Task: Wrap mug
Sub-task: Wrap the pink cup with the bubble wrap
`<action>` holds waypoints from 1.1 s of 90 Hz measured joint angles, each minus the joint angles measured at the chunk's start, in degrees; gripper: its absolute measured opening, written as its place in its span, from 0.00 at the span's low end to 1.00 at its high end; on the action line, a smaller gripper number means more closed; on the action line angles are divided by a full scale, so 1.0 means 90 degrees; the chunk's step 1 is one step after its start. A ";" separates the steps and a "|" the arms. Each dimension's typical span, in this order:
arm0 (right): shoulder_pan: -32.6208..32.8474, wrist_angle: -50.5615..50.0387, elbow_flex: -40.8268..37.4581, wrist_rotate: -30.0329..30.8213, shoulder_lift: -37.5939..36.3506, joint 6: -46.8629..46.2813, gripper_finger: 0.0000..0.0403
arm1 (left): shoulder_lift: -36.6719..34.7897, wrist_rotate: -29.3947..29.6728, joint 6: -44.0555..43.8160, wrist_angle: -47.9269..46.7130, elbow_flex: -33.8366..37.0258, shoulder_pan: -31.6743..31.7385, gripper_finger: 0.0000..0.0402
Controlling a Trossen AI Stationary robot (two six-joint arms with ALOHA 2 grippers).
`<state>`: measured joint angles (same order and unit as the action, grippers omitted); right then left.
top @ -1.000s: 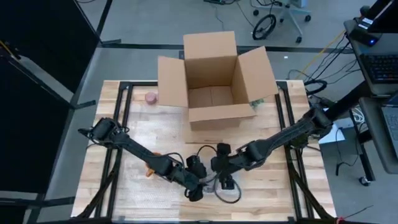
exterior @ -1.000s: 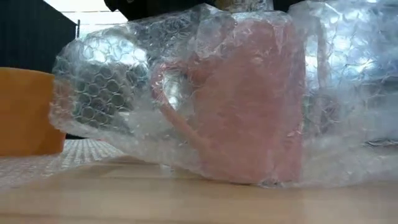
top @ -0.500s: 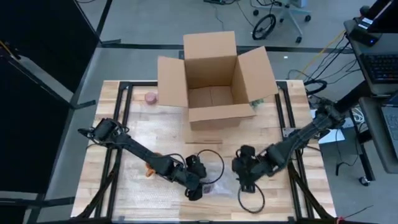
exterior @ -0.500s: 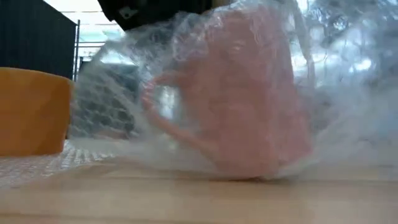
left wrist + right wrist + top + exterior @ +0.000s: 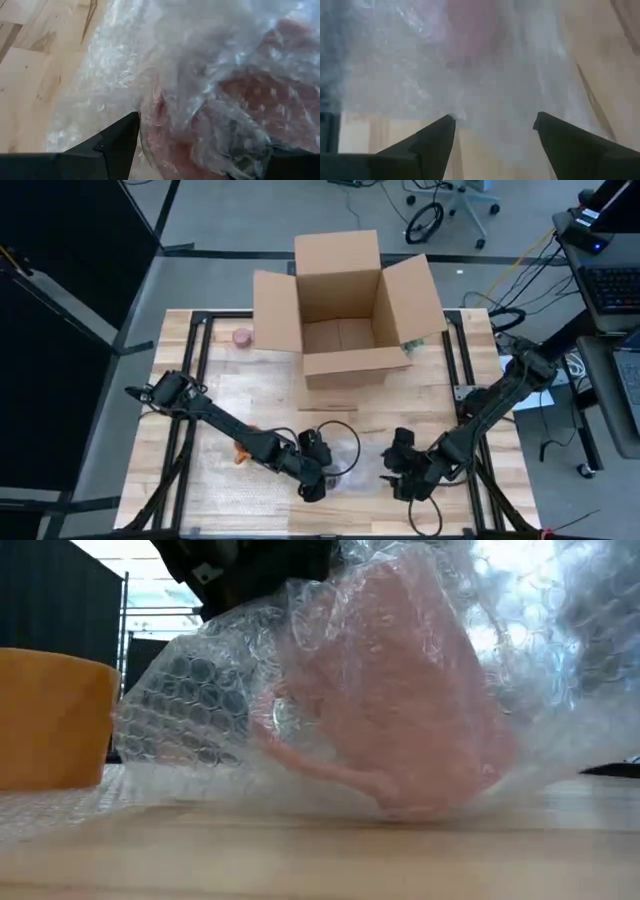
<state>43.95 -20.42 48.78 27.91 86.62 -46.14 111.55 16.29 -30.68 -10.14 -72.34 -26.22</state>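
Right gripper [image 5: 400, 472], fingers spread and empty, has retreated toward 4 o'clock; left gripper [image 5: 318, 476] clamps bubble wrap [image 5: 190, 710] around tipping pink mug [image 5: 400, 690].

text: none legible | labels: none | brands: none | numbers: none | signs: none

Robotics lab | wooden table [image 5: 440, 380] on black frame | office chair [image 5: 462, 200], floor cables [image 5: 530, 255], keyboard [image 5: 610, 288] alongside
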 joint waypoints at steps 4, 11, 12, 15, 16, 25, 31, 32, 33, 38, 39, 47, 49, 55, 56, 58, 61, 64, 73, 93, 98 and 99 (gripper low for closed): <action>-0.0034 0.0611 -0.0163 0.0230 0.0038 0.0215 0.66 | 0.0000 0.0000 -0.0004 0.0036 0.0000 0.0000 0.59; -0.0167 0.1373 -0.0455 0.0368 0.0154 0.0433 0.66 | -0.0005 0.0000 -0.0036 0.0048 -0.0005 0.0009 0.59; -0.0188 0.1456 -0.0493 0.0369 0.0175 0.0446 0.66 | -0.0005 -0.0001 -0.0036 0.0048 -0.0005 0.0010 0.59; -0.0240 0.1669 -0.0594 0.0365 0.0263 0.0469 0.66 | -0.0006 -0.0008 -0.0039 0.0050 -0.0007 0.0010 0.59; -0.0255 0.1722 -0.0623 0.0363 0.0295 0.0469 0.66 | -0.0007 -0.0014 -0.0039 0.0050 -0.0007 0.0010 0.59; -0.0359 0.1987 -0.0814 0.0252 0.0627 0.0463 0.66 | -0.0010 -0.0100 -0.0045 0.0064 -0.0010 0.0031 0.59; -0.0383 0.2307 -0.0839 0.0277 0.0924 0.0509 0.66 | -0.0011 -0.0134 -0.0050 0.0086 -0.0010 0.0032 0.59; -0.0392 0.2373 -0.0839 0.0279 0.0974 0.0530 0.66 | -0.0012 -0.0139 -0.0051 0.0090 -0.0010 0.0032 0.59; -0.0404 0.2454 -0.0839 0.0282 0.1035 0.0561 0.66 | -0.0012 -0.0141 -0.0051 0.0093 -0.0010 0.0032 0.59; -0.0474 0.3019 -0.0839 0.0254 0.1330 0.0775 0.66 | -0.0015 -0.0156 -0.0049 0.0112 -0.0010 0.0036 0.59; -0.0490 0.3153 -0.0838 0.0243 0.1392 0.0824 0.66 | -0.0015 -0.0159 -0.0049 0.0117 -0.0010 0.0036 0.59; -0.0580 0.4147 -0.0836 0.0218 0.1887 0.1116 0.66 | -0.0016 -0.0179 -0.0051 0.0179 -0.0010 0.0036 0.59; -0.0607 0.4364 -0.0838 0.0209 0.1990 0.1181 0.66 | -0.0017 -0.0205 -0.0051 0.0197 -0.0012 0.0038 0.59; -0.0676 0.4917 -0.0841 0.0176 0.2236 0.1365 0.66 | -0.0019 -0.0262 -0.0051 0.0216 -0.0012 0.0041 0.59; -0.0686 0.4994 -0.0841 0.0171 0.2268 0.1391 0.66 | -0.0020 -0.0268 -0.0052 0.0217 -0.0012 0.0041 0.59; -0.0710 0.5122 -0.0841 0.0169 0.2320 0.1443 0.66 | -0.0022 -0.0293 -0.0055 0.0216 -0.0012 0.0041 0.59; -0.0753 0.5249 -0.0841 0.0167 0.2388 0.1496 0.66 | -0.0022 -0.0319 -0.0058 0.0215 -0.0012 0.0041 0.59; -0.0800 0.5350 -0.0841 0.0167 0.2456 0.1535 0.66 | -0.0022 -0.0343 -0.0062 0.0214 -0.0012 0.0041 0.59; -0.0898 0.5614 -0.0841 0.0191 0.2666 0.1536 0.66 | -0.0029 -0.0431 -0.0184 0.0198 -0.0017 0.0054 0.59; -0.1108 0.6205 -0.0818 -0.0052 0.2941 0.1455 0.66 | -0.0032 -0.0632 -0.0371 -0.0325 -0.0121 0.0090 0.59; -0.1116 0.5741 -0.0802 -0.0334 0.2729 0.1407 0.66 | -0.0032 -0.0654 -0.0398 -0.0637 -0.0198 0.0090 0.59; -0.1116 0.5625 -0.0800 -0.0406 0.2674 0.1389 0.66 | -0.0032 -0.0657 -0.0399 -0.0700 -0.0213 0.0090 0.59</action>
<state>33.90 30.21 41.58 24.25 110.68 -33.64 111.26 10.38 -34.27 -16.44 -74.25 -25.41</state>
